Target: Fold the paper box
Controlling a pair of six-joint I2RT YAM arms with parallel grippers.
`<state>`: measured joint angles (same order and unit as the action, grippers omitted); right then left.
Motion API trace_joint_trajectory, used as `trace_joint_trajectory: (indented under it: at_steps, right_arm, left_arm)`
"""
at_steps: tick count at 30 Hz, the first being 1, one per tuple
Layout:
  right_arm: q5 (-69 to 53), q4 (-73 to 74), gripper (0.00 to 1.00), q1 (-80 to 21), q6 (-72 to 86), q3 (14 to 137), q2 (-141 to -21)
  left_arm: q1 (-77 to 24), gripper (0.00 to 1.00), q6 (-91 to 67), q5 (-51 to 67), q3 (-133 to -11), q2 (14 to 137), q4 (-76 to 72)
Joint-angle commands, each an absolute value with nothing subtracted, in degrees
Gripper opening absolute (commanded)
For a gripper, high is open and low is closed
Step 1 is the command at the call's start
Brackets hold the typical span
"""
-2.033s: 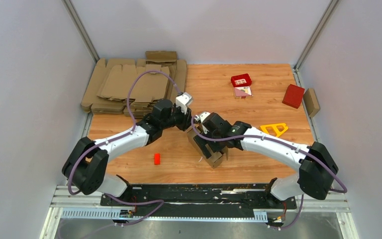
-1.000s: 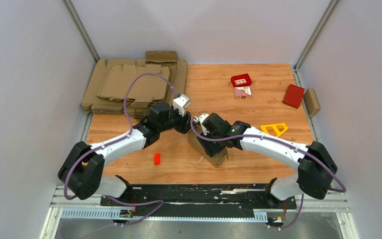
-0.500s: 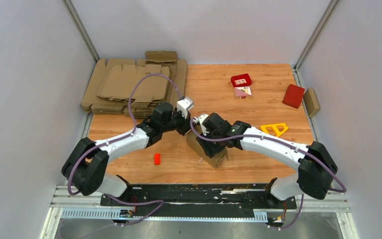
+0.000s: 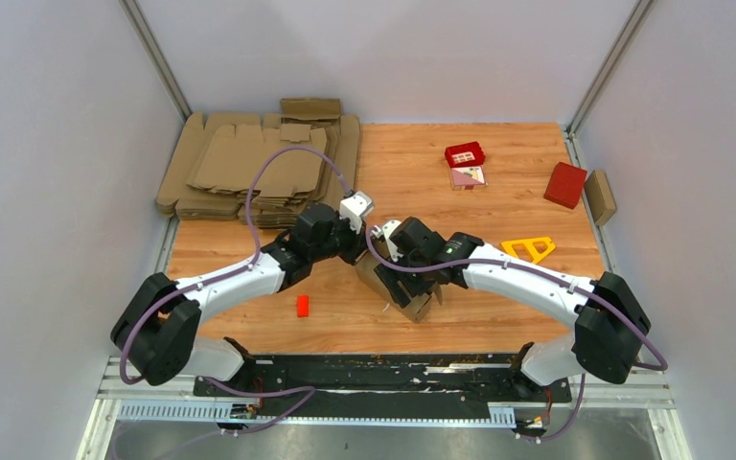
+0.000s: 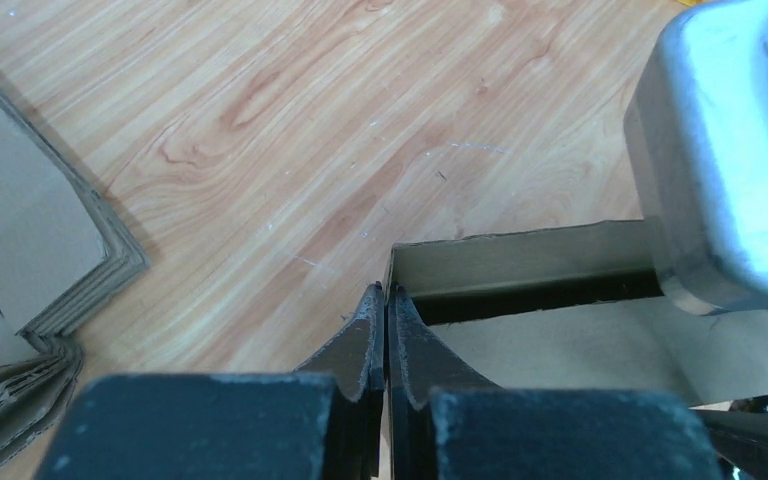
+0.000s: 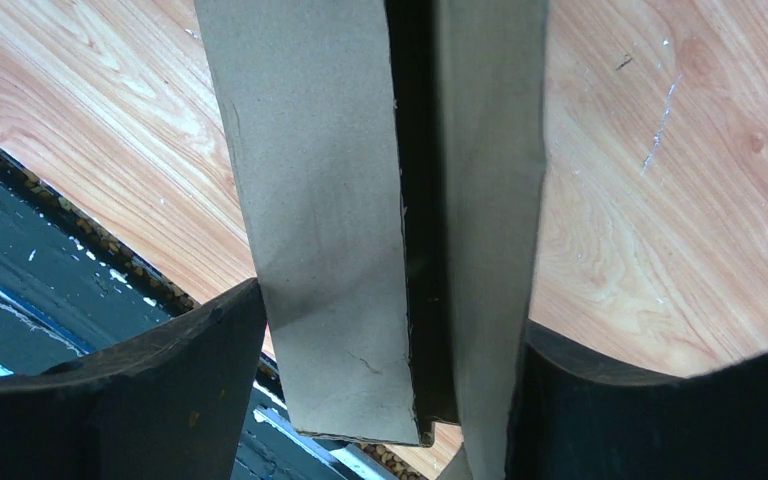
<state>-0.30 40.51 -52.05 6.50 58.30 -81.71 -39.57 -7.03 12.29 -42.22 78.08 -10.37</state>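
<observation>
R claw (image 6: 390,310) straddles paper box (image 6: 320,200); L claw (image 5: 387,295) closed at its corner.

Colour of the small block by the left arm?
Red block; clearest in the top view.

The table (image 4: 508,216) bears cardboard blanks (image 4: 240,163), a red box (image 4: 565,184), and the paper box (image 4: 414,303).
</observation>
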Motion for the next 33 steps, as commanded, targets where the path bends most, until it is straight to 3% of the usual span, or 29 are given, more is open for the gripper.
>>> trace_joint_trajectory:
  at_steps: [1, 8, 21, 33]
  right_arm:
    - [-0.24, 39.97, 0.72, -51.92, 7.12, 60.31, -80.94]
    - [3.13, 39.00, 0.93, -50.81, 8.23, 59.79, -79.23]
    - [1.30, 37.22, 1.00, -48.50, 8.90, 62.50, -78.57]
    - [8.05, 37.63, 0.64, -48.04, 9.12, 62.77, -81.58]
  left_arm:
    - [-40.25, 0.00, -7.16, 8.55, -40.69, 76.34, -12.18]
    - [-40.39, 0.00, -8.06, 8.34, -38.96, 75.45, -13.59]
    - [-40.43, 0.00, -8.52, 9.04, -38.11, 75.85, -15.41]
    - [-40.85, 0.00, -9.23, 9.51, -37.48, 75.05, -15.67]
